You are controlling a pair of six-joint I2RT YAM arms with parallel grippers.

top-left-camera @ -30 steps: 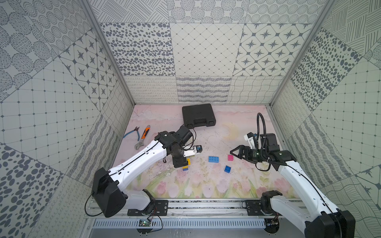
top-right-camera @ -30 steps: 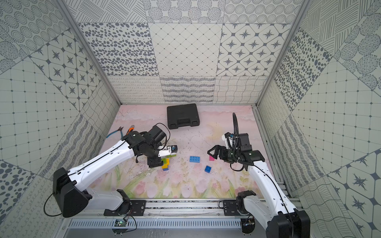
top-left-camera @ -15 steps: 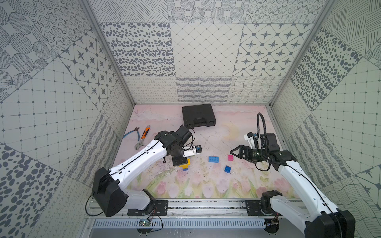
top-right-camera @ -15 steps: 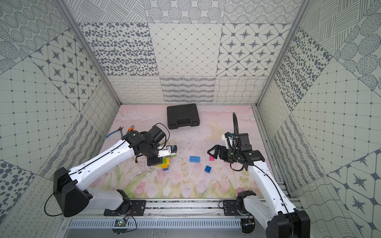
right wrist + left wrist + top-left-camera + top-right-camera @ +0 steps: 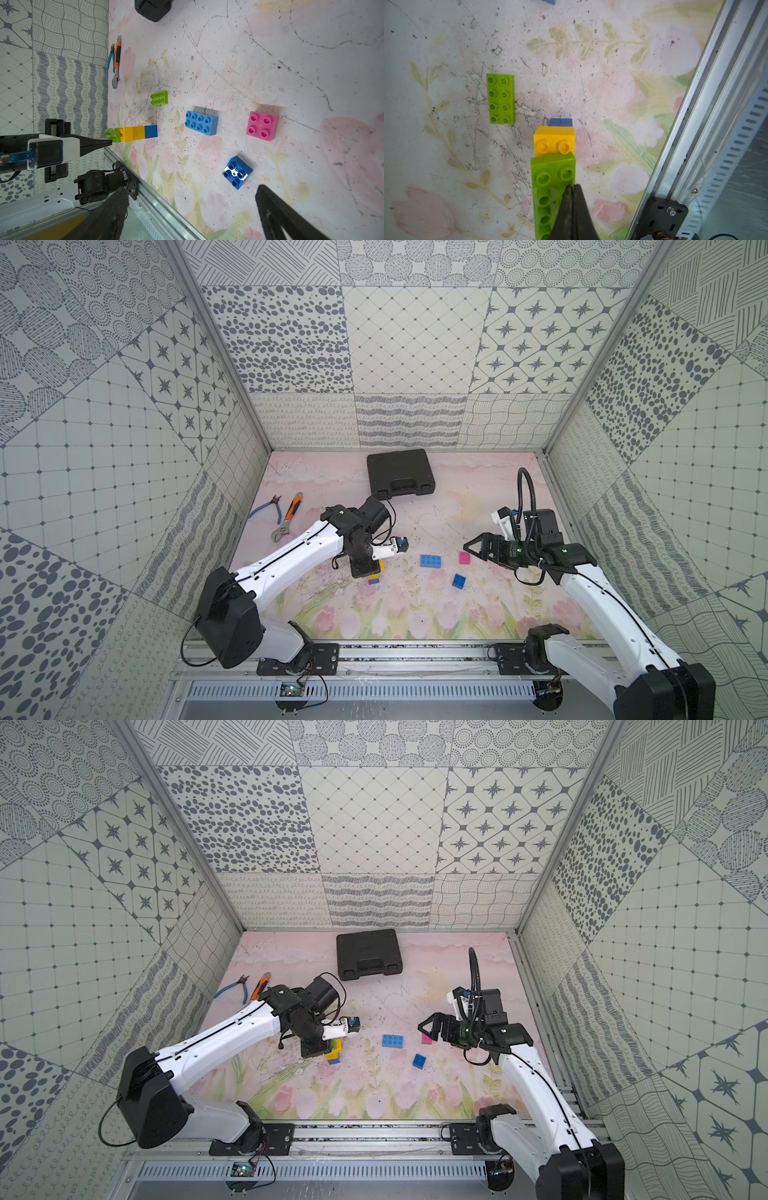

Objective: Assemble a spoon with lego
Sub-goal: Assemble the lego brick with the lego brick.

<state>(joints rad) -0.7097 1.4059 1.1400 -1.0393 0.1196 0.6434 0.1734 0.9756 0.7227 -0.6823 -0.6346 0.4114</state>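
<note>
- Lime-green brick (image 5: 552, 176) tops the yellow-blue stem (image 5: 554, 141); left gripper (image 5: 572, 187), earlier open, is now pinched shut against it, holding nothing.
- Right gripper (image 5: 468, 548) unchanged: spread wide, empty.

Glossy plastic dark blue brick (image 5: 237, 172), matt scuffed floral mat (image 5: 270, 52), metal rail (image 5: 716, 104), matt black plastic case (image 5: 400, 473).

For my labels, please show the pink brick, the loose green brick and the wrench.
pink brick (image 5: 262, 126), right wrist view, top.
loose green brick (image 5: 501, 99), left wrist view, top.
wrench (image 5: 291, 514), in a top view, handle.
</note>
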